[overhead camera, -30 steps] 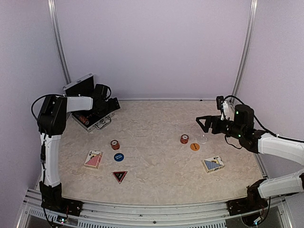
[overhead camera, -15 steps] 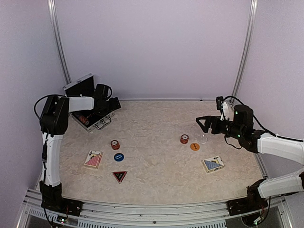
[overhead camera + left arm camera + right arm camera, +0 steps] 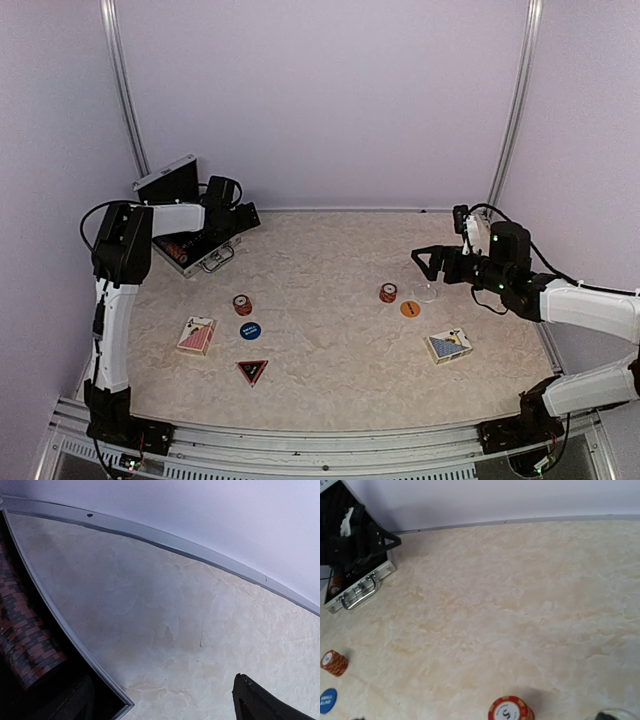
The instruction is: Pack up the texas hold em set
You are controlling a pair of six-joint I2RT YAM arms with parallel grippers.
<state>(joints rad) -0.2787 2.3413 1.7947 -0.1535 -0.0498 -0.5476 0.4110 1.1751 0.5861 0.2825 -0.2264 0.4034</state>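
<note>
— Case interior? Largely hidden by the left end effector at its rim, jaws apart.
— Chip row shows inside, cut off. Right end effector also spread, case well away.

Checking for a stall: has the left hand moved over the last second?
Yes. The left hand has shifted rightward in the top view, relative to the silver case, which stayed put.

case open, far left | red deck, triangle near-left | blue deck near-right | chip stacks mid-table
</note>
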